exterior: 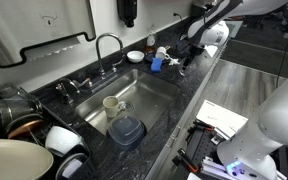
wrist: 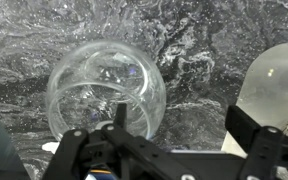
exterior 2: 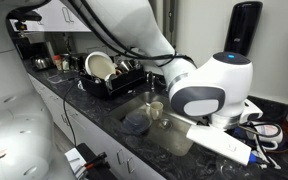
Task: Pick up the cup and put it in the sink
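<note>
Clear cup (wrist: pixel 106 90) stands on the black speckled surface (wrist: pixel 194 40), ungrasped. The gripper (wrist: pixel 164 145) hovers above it, jaws spread wide, with the steel sink (wrist: pixel 279 85) off to the right. Nothing lifted yet: grasp, carry and drop into the sink (exterior: pixel 144 95) all remain.

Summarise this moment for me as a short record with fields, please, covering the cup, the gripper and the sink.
cup: clear tumbler on the black speckled countertop, its mouth facing the wrist camera
gripper: open above the cup, nothing held
beside cup: the steel sink
sink: steel basin holding a cream mug and a dark container
faucet: curved chrome, behind the basin
task state: cup not yet grasped, not in the sink
</note>
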`<state>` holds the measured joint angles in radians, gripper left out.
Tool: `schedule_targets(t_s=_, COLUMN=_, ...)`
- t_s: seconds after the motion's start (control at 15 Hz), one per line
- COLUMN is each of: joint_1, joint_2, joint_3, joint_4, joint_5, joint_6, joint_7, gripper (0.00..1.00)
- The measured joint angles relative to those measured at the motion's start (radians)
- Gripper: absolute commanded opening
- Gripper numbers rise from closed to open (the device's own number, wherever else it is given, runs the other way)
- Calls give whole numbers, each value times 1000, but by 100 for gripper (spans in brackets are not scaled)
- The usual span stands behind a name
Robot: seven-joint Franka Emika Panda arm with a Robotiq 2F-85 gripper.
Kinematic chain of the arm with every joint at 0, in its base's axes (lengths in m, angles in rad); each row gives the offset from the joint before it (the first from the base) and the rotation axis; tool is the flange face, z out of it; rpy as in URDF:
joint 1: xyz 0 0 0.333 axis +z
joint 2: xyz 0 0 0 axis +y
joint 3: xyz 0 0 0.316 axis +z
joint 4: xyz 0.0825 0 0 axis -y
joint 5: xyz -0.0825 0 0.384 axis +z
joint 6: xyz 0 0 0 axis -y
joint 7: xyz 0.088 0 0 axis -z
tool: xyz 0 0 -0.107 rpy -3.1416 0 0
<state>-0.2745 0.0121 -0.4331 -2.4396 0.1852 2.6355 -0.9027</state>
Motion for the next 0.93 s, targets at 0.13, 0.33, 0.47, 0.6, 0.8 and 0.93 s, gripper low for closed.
schedule_targets(t_s=0.13, joint_1=-9, joint_2=29, joint_3=5, joint_4=19, joint_5=0, joint_6=1, joint_7=0, gripper=100)
schedule_targets(t_s=0.33, joint_1=-26, joint_2=68, joint_3=24, joint_4=43, joint_5=12, joint_6=1, joint_7=0, gripper=67)
schedule_targets(t_s=0.47, joint_1=-38, joint_2=90, joint_3=43, joint_4=58, joint_5=36, joint_6=1, joint_7=0, gripper=51)
schedule_targets(t_s=0.6, joint_1=-50, joint_2=109, joint_3=63, joint_4=75, joint_5=44, joint_6=-1, joint_7=0, gripper=37)
schedule_targets(t_s=0.8, joint_1=-62, joint_2=128, joint_3=83, joint_4=97, joint_5=44, joint_6=-2, joint_7=0, gripper=17)
schedule_targets(t_s=0.93, joint_1=-68, joint_2=134, joint_3=92, joint_4=105, joint_5=44, joint_6=-3, joint_7=0, gripper=3)
